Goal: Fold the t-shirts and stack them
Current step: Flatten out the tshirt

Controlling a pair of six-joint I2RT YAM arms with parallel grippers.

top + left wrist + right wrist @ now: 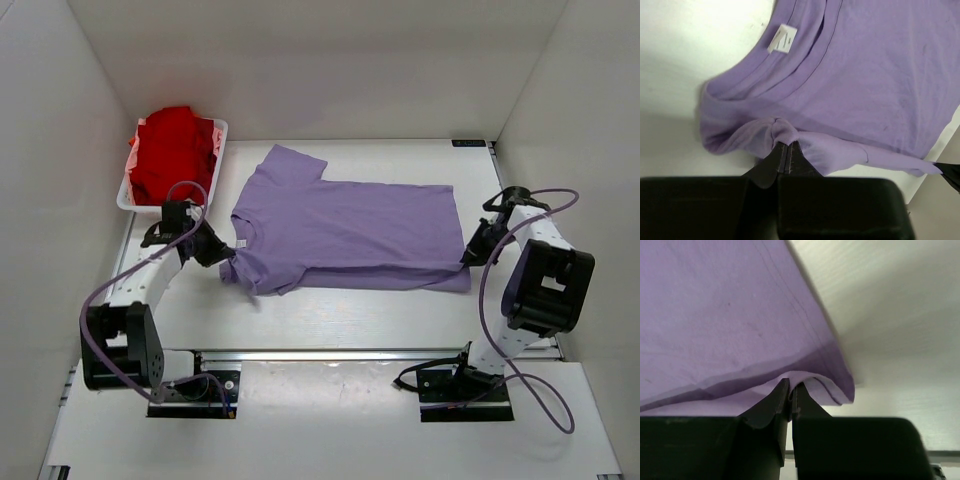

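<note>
Sitting in the white tray (126, 196) at the desk's (330, 320) far left, the red t-shirt (172, 150) lies bunched. The lavender t-shirt (350, 235) is spread mid-desk, near edge folded over. Its white neck label (782, 38) is unreadable. The left pincer (786, 145) is clamped on bunched cloth beside the collar. The right pincer (790, 385) is clamped on the hem corner. Both arms reach low.

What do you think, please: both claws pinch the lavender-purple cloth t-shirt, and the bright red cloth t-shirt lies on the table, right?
The top external view shows the bright red cloth t-shirt in the white plastic tray, not on the table. The left claw and right claw do pinch the lavender-purple cloth t-shirt.
</note>
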